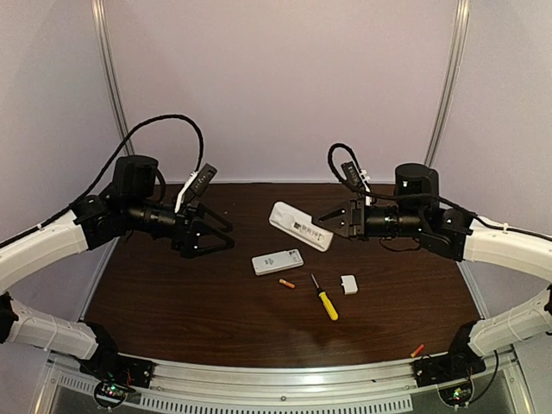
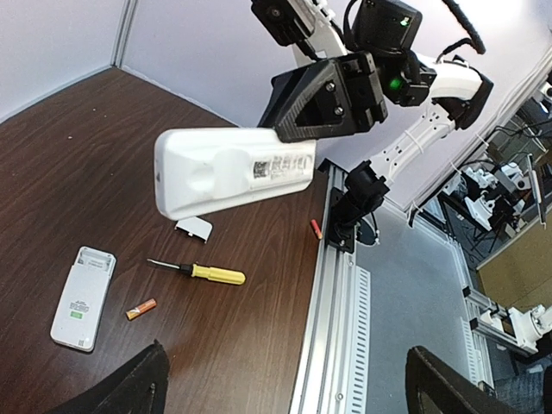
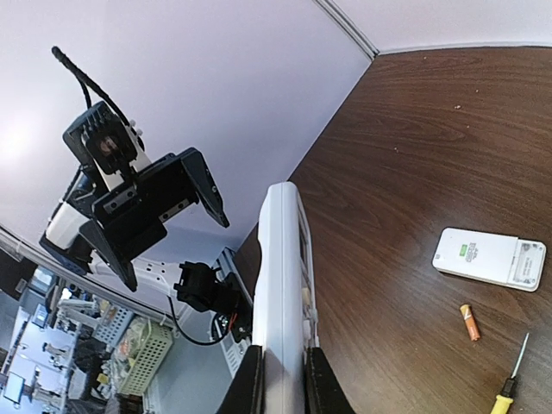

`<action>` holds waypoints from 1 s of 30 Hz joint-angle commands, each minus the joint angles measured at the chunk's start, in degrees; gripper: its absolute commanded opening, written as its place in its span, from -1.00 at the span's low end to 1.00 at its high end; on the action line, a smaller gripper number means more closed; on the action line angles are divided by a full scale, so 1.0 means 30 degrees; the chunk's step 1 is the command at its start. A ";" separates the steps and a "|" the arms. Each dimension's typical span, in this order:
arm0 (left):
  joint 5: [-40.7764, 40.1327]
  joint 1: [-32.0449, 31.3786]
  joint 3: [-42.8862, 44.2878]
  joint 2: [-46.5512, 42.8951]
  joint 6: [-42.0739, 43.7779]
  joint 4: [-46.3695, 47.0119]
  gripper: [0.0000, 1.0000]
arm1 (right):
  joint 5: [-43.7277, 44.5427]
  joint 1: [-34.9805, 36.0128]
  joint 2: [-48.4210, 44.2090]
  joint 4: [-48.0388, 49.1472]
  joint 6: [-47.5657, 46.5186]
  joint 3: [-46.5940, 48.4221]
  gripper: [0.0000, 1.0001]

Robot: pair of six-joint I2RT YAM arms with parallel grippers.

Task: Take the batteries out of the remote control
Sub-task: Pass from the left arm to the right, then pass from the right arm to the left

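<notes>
A yellow-handled screwdriver (image 1: pixel 325 298) lies on the brown table (image 1: pixel 172 293), with one small white cover (image 1: pixel 348 284) just right of it. The right claw (image 1: pixel 329 222) is clamped on the end of a white remote (image 1: pixel 297 226), held raised between the arms. The left claw (image 1: pixel 226 237) gapes wide and empty to its left. A second remote (image 1: pixel 278 261) lies flat below them. There are two batteries: one battery (image 1: pixel 286 283) just near of the flat remote, and the other battery (image 1: pixel 417 350) at the near right edge.

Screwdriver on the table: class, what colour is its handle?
The screwdriver handle is yellow; the left wrist view shows it best.
</notes>
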 commanded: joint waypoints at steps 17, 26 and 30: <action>0.3348 0.0672 -0.1603 0.1563 -0.6469 0.6422 0.65 | -0.5629 -0.1403 0.2514 0.5358 0.8488 0.1599 -1.00; 0.4741 0.0675 -0.0783 0.3274 -0.8081 0.8586 0.61 | -0.5627 -0.1389 0.2435 0.5767 0.9450 0.1592 -1.00; 0.5280 0.0675 -0.0162 0.3984 -0.8533 0.9320 0.59 | -0.5757 -0.1403 0.2397 0.6166 0.9936 0.1659 -1.00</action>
